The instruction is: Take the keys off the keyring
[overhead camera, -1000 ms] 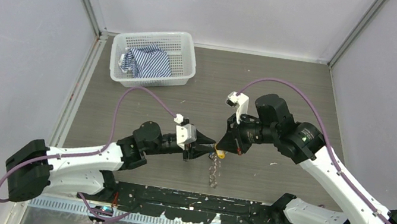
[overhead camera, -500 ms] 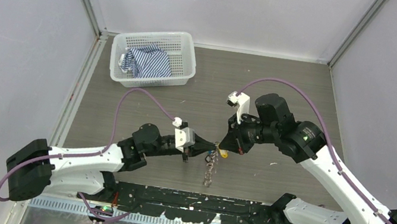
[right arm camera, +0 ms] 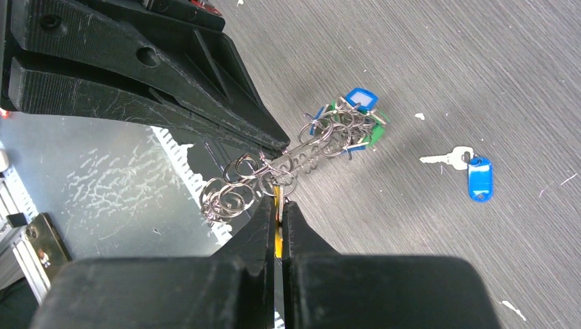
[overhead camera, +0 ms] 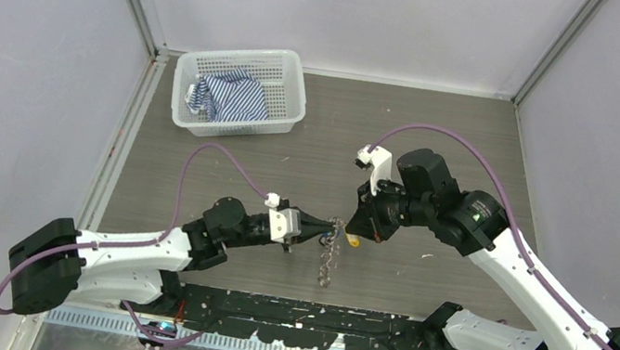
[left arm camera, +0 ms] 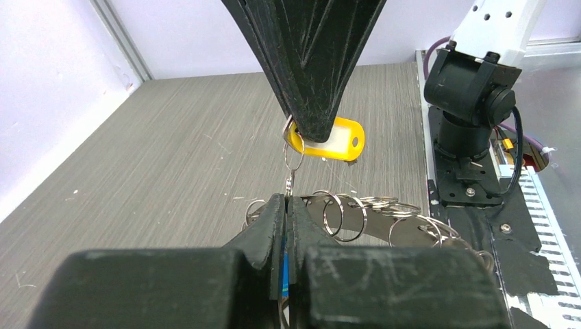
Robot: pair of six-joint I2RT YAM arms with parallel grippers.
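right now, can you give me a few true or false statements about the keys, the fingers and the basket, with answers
1. The right fingers are closed on a yellow tag. True.
2. The left fingers are spread wide open. False: they are shut, pinching thin metal of the key bunch.
3. A key with a blue tag lies loose on the table, apart from the bunch. True.
4. The white basket is empty. False: it holds a striped cloth.
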